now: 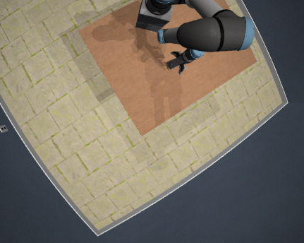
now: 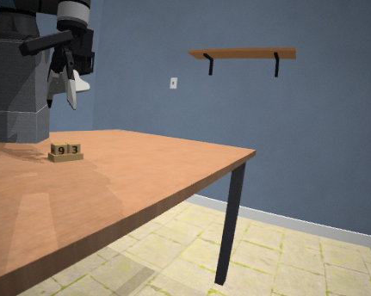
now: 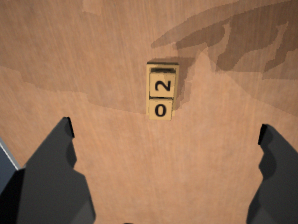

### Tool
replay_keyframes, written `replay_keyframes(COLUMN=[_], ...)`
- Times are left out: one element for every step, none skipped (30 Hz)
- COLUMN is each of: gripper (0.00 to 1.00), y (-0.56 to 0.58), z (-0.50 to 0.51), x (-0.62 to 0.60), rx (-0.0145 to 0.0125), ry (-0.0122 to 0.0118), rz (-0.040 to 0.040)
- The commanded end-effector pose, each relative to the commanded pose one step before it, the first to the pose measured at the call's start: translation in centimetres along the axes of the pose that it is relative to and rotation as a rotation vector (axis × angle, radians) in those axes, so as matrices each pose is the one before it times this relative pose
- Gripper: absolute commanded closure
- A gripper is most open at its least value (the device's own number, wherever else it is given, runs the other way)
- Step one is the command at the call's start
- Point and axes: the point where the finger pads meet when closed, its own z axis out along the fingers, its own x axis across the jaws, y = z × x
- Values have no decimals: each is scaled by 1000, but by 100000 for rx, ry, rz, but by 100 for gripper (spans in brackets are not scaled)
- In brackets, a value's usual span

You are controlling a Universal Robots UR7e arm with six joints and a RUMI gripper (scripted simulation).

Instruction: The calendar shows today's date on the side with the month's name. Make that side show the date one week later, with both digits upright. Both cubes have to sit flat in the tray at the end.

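Observation:
The tray (image 2: 65, 158) (image 3: 162, 64) stands on the table with two cubes in it, side by side. In the exterior view the left cube (image 2: 60, 150) shows an upright 9 and the right cube (image 2: 75, 149) an upright 3. No month's name is readable. From above, the wrist view shows a 2 lying sideways on one cube top (image 3: 162, 85) and a 0 on the other cube top (image 3: 160, 110). Both cubes look seated; small tilts cannot be told. My gripper (image 1: 178, 62) (image 2: 62, 105) (image 3: 164, 122) is wide open and empty, well above the tray. The top view does not show the tray.
The brown table (image 1: 131, 95) (image 2: 160, 155) bears the robot's grey base (image 1: 153, 19) (image 2: 15, 90) at its back. Arm shadows fall across the table. A wall shelf (image 2: 242, 52) hangs far behind, away from the arm.

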Motion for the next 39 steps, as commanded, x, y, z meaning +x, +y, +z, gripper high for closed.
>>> replay_keyframes(gripper=[0,0,0,0,0,0,0,0,0,0,0,0,0,0,0,0,0,0,0,0,0,0,0,0,0,0,0,0,0,0,0,0,0,0,0,0,0,0,0], y=[111,0,0,0,-1,-2,11,0,0,11,15,6,6,7,0,0,-1,0,0,0,-1,0,-1,0,0,0,2,0,0,-1,0,0,0,0,0,0,-9,-14,-13], z=[-79,0,-2,-11,-27,-51,-42,0,0,-62,-82,-102,-124,-145,-166,-187,-207,-226,-242,-258,-271,-282,-290,-297,0,0,-301,-303,-303,-300,-296,-288,-279,-268,-255,-241,-229,-216,-197], x=[47,0,0,-1,-4,-7,34,0,0,38,48,7,2,0,1,2,0,2,1,2,1,3,0,2,0,0,1,1,2,0,1,1,0,2,0,2,-39,-63,-61], rx=[-4,0,0,1,4,7,-15,0,0,-14,-17,-3,-2,-2,2,2,2,2,2,2,2,2,2,2,0,0,-4,2,2,2,1,1,1,0,0,0,12,19,18], ry=[-34,0,-1,-7,-17,-33,59,0,0,56,69,7,-2,-2,0,0,0,0,0,0,0,0,0,0,0,0,-1,0,0,0,0,0,0,0,0,0,-56,-92,-88], rz=[-235,0,0,0,0,0,-10,0,0,-9,-12,-9,-10,-11,7,8,8,8,1,0,0,0,0,0,0,0,0,0,0,0,0,0,0,0,0,0,5,8,7])
